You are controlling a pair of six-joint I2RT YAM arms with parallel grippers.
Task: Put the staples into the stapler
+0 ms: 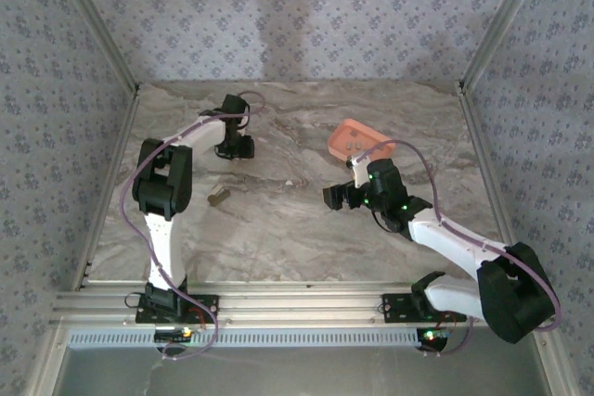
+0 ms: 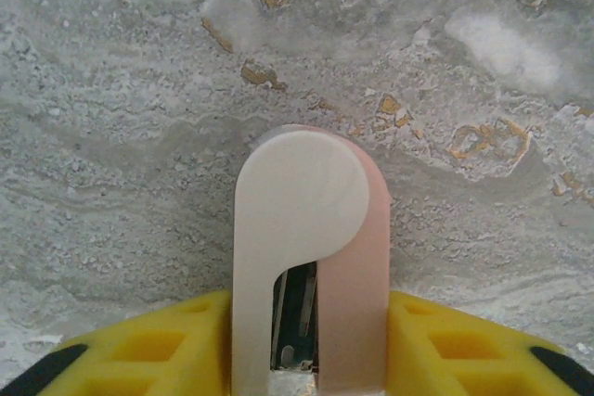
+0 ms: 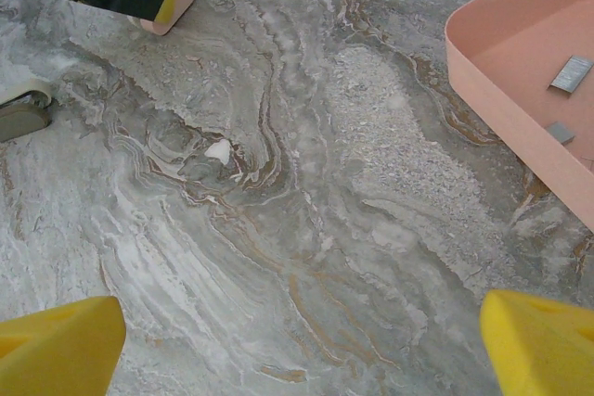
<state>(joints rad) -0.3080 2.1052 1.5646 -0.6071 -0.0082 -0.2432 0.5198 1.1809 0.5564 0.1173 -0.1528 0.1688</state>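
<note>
Staples (image 3: pixel 571 73) — 3 grey strips visible, flat in the salmon-pink tray (image 3: pixel 506 108). Right gripper (image 3: pixel 297 345) wide open, empty, just beside the tray. Left gripper (image 2: pixel 311 340) clamped on the stapler (image 2: pixel 297 192), well left of the tray. Risk — thin strips may skid along the tray floor instead of lifting.
</note>
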